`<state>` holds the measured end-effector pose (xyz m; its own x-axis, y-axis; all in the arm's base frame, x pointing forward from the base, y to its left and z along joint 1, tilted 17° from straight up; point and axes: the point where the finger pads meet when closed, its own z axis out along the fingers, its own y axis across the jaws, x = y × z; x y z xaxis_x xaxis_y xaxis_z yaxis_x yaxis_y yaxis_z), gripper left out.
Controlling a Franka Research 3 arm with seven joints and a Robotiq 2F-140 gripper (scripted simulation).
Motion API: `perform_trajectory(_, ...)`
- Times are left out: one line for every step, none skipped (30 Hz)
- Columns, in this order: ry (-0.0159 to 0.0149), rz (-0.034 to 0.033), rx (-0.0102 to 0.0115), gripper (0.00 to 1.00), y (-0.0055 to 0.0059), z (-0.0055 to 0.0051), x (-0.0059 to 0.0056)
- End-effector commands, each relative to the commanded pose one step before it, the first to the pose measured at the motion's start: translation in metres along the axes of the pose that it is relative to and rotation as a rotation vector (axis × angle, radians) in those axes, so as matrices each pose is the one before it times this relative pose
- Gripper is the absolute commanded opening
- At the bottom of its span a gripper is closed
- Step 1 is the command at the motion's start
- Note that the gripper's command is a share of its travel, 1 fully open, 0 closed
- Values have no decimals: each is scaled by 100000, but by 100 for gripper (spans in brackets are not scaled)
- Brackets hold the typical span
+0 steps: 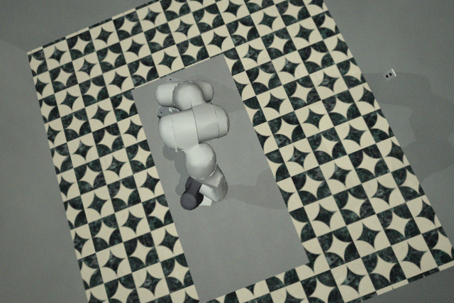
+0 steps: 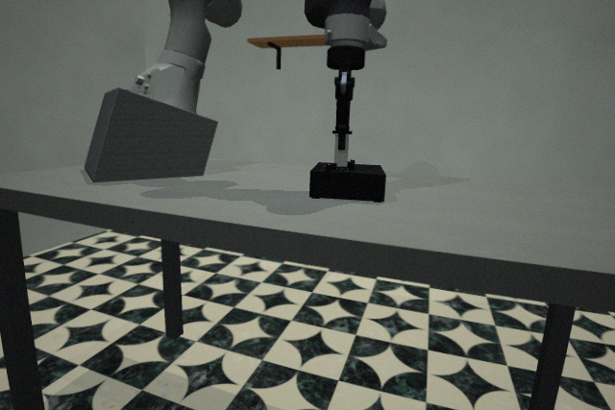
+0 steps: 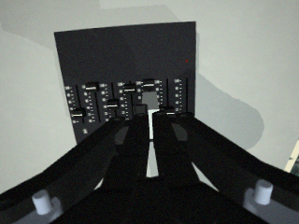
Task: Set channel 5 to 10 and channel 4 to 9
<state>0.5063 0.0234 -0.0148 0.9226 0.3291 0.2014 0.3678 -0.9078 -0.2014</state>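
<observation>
The black lighting desk point(image 2: 347, 185) point(image 3: 126, 56) stands on the table; the top view does not show it, with the arm overhead. My gripper point(image 2: 341, 161) point(image 3: 149, 103) is shut and empty, its tips low over the fader area. In the wrist view, the fifth cap from the left point(image 3: 149, 84) is at the upper end of its scale, just beyond the tips. The fourth cap point(image 3: 130, 88) is slightly below its upper end. The first cap point(image 3: 78, 113) and sixth cap point(image 3: 168, 111) are low, the second point(image 3: 92, 87) high, the third point(image 3: 112, 104) mid-scale. Fingers hide the lower scales; the numbers are unreadable.
The grey table point(image 1: 249, 233) point(image 2: 472, 217) carries the desk and the arm's grey base block point(image 2: 154, 139). A wooden shelf point(image 2: 293, 41) is on the wall behind the arm. A red light point(image 3: 187, 61) shows at the desk's upper right.
</observation>
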Motion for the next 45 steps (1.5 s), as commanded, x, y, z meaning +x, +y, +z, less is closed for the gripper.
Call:
perform_trajectory(287, -530, -136, 0, 3, -98, 19)
perform_trajectory(0, 0, 0, 0, 0, 0, 0)
perform_trajectory(0, 0, 0, 0, 0, -43, 0)
perform_trajectory(1, 0, 0, 0, 0, -76, 0)
perform_trajectory(1, 0, 1, 0, 0, -114, 0)
perform_trajectory(0, 0, 1, 0, 0, -153, 0)
perform_trajectory(0, 0, 1, 0, 0, -191, 0)
perform_trajectory(0, 0, 0, 0, 0, -227, 0)
perform_trajectory(0, 0, 0, 0, 0, -258, 0)
perform_trajectory(0, 0, 0, 0, 0, -283, 0)
perform_trajectory(0, 0, 0, 0, 0, -301, 0)
perform_trajectory(-1, 1, 0, 0, 0, -310, -1)
perform_trajectory(1, -1, 0, 0, 0, -312, 1)
perform_trajectory(0, 0, 0, 0, 0, -304, 0)
perform_trajectory(0, 0, 0, 0, 0, -288, 0)
perform_trajectory(0, 0, 0, 0, 0, -265, 0)
perform_trajectory(0, 0, 0, 0, 0, -234, 0)
perform_trajectory(0, 0, 0, 0, 0, 0, 0)
perform_trajectory(0, 0, 0, 0, 0, 0, 0)
perform_trajectory(0, 0, 0, 0, 0, -198, 0)
perform_trajectory(1, 0, 0, 0, 0, -160, 1)
perform_trajectory(0, 0, 0, 0, 0, -119, 0)
perform_trajectory(0, 0, 0, 0, 0, -79, 0)
perform_trajectory(0, 0, 0, 0, 0, -45, 0)
perform_trajectory(0, 0, 0, 0, 0, -18, 0)
perform_trajectory(0, 0, 0, 0, 0, -3, 0)
perform_trajectory(0, 0, 0, 0, 0, 0, 0)
perform_trajectory(0, 0, 0, 0, 0, 0, 0)
perform_trajectory(0, 0, 0, 0, 0, 0, 0)
perform_trajectory(0, 0, 0, 0, 0, 0, 0)
perform_trajectory(0, 0, 0, 0, 0, 0, 0)
perform_trajectory(0, 0, 0, 0, 0, 0, 0)
perform_trajectory(0, 0, 0, 0, 0, 0, 0)
perform_trajectory(0, 0, 0, 0, 0, 0, 0)
perform_trajectory(0, 0, 0, 0, 0, 0, 0)
perform_trajectory(0, 0, 0, 0, 0, 0, 0)
perform_trajectory(0, 0, 0, 0, 0, 0, 0)
perform_trajectory(0, 0, 0, 100, 0, -2, 0)
perform_trajectory(0, 0, 0, 100, 0, -14, 0)
perform_trajectory(0, 0, 0, 100, 0, -36, 0)
perform_trajectory(0, 0, 0, 100, 0, -66, 0)
perform_trajectory(0, 0, 0, 100, 0, -101, 0)
perform_trajectory(0, 0, 0, 100, 0, -139, 0)
perform_trajectory(0, 0, 0, 100, 0, -179, 0)
perform_trajectory(0, 0, 0, 100, 0, -219, 0)
